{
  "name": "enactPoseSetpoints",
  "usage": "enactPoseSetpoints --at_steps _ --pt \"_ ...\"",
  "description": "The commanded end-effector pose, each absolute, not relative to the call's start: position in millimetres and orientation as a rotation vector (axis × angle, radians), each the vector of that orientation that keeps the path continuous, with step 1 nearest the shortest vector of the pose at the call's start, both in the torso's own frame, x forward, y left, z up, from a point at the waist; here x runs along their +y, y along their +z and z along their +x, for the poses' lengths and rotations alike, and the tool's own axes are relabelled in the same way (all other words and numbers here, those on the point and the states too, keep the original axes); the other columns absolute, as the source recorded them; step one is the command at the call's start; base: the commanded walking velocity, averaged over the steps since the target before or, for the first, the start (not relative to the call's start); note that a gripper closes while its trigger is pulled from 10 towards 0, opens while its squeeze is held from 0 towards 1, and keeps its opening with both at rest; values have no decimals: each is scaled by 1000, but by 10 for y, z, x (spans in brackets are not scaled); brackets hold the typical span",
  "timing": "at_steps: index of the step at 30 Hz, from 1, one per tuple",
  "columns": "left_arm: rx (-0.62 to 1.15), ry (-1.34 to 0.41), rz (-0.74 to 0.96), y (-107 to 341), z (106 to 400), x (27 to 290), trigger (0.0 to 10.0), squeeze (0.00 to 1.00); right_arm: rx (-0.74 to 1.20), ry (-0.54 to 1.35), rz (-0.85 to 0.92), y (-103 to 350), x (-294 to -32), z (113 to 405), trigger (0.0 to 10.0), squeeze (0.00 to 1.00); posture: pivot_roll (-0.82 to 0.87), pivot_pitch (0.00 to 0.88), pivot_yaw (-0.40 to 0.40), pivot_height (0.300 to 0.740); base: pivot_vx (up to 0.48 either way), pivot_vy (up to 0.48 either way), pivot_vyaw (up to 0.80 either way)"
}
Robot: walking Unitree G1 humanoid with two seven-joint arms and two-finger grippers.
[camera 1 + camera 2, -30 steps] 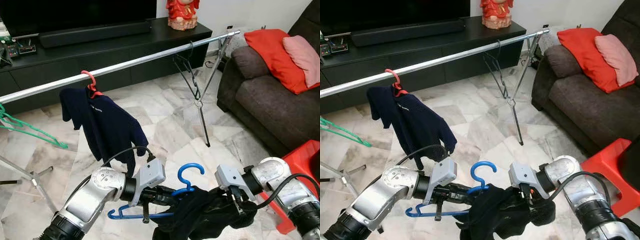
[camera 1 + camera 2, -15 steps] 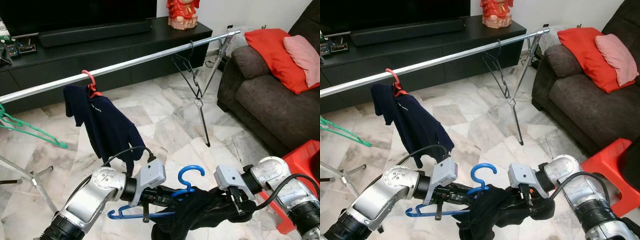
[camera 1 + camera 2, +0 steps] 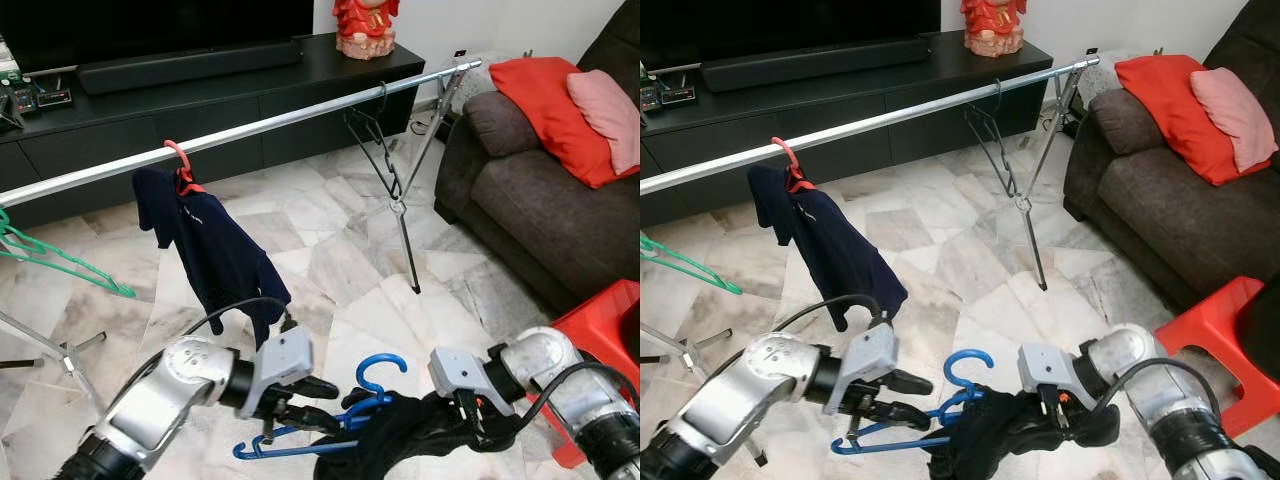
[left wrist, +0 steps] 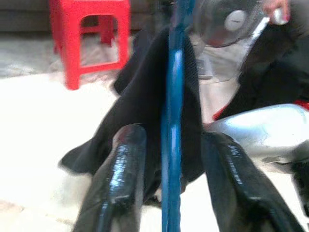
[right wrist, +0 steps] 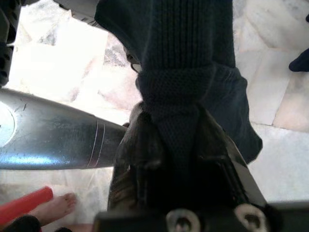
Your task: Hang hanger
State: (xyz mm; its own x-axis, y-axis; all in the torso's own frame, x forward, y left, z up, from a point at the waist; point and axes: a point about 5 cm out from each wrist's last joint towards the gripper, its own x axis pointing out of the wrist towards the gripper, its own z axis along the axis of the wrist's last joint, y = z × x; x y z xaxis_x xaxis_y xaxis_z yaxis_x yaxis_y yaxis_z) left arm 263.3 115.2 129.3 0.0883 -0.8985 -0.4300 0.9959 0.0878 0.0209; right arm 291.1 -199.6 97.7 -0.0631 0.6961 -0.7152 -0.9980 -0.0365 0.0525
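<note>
Sofa, dark brown fabric (image 3: 560, 210), sits on robot's right with red cushion (image 3: 545, 95); long silver metal clothes rail (image 3: 250, 130) crosses ahead, carrying navy t-shirt on red hanger (image 3: 215, 245) and empty black wire hanger (image 3: 375, 140). Red plastic stool (image 3: 605, 330) near right arm. Low in front, blue plastic hanger (image 3: 340, 425) draped with black knitted garment (image 3: 400, 445). Left gripper (image 4: 171, 188) fingers spread either side of hanger bar, gaps visible. Right gripper (image 5: 176, 159) pinching garment
</note>
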Motion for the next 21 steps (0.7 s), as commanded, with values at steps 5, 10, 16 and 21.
enactPoseSetpoints --at_steps 5,10,16,21 --pt "320 -1199 287 1302 2743 1505 10000 1000 560 1317 -522 1122 -2245 2991 0 0 28 159 -67 740 0 0 0" --pt "304 -1078 205 1234 2695 1616 10000 1000 518 1263 -507 1149 -2333 2885 0 0 20 159 -65 740 0 0 0" --pt "280 -919 132 1084 2739 1632 10000 1000 399 1094 -480 1348 -2443 2931 0 0 -1 151 -48 740 0 0 0" --pt "298 -856 139 928 2742 1580 10000 0 313 1043 -492 1575 -2429 2942 0 0 -12 144 -43 740 0 0 0"
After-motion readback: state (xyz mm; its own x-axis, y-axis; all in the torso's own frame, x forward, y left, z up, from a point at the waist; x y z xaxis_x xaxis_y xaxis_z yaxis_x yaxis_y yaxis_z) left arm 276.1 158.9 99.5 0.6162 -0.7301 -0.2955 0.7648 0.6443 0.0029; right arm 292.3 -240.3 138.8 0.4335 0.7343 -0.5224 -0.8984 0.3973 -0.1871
